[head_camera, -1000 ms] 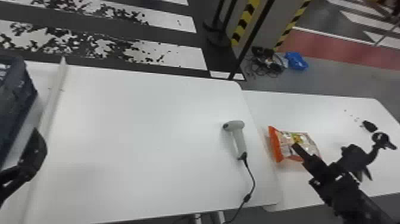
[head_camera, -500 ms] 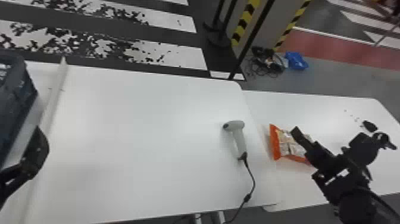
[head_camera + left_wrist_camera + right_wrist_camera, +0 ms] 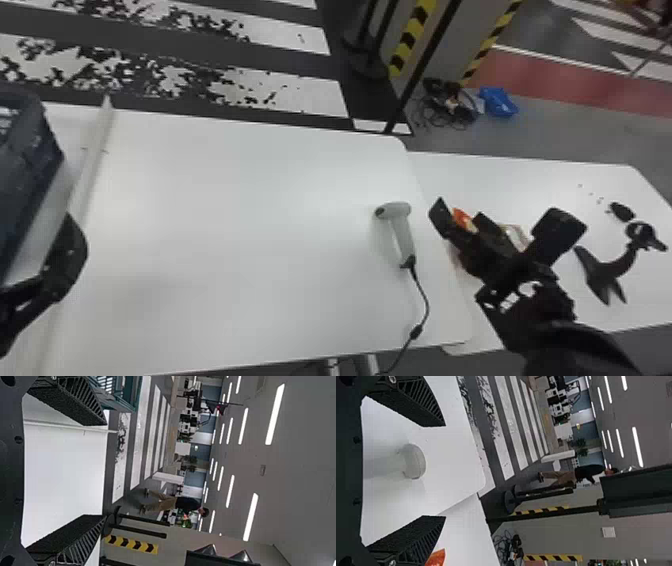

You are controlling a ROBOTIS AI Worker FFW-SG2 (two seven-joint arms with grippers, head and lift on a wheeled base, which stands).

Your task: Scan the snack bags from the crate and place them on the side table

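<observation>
The right claw (image 3: 443, 471), black with two flat fingers, stood spread and pinched nothing, probably so that it could next close on the pale grey plastic scanner (image 3: 397, 210). That lay on the white work table (image 3: 225, 225) near its edge, handle towards the robot, presumably for an easy pick-up. The orange-ended snack bag (image 3: 464, 220) lay on the white side table (image 3: 525, 175), partly hidden behind the right claw; being where the task wanted it, it had likely been dealt with. The left claw (image 3: 106, 470), also black, was spread and empty near the dark blue plastic crate (image 3: 30, 165), perhaps to be ready for another bag. The fingers were wedge-shaped, ribbed and rough-faced; the scanner was smooth and round-headed, its thin black cable (image 3: 425, 300) curving away; both tabletops were smooth, with rounded corners.
</observation>
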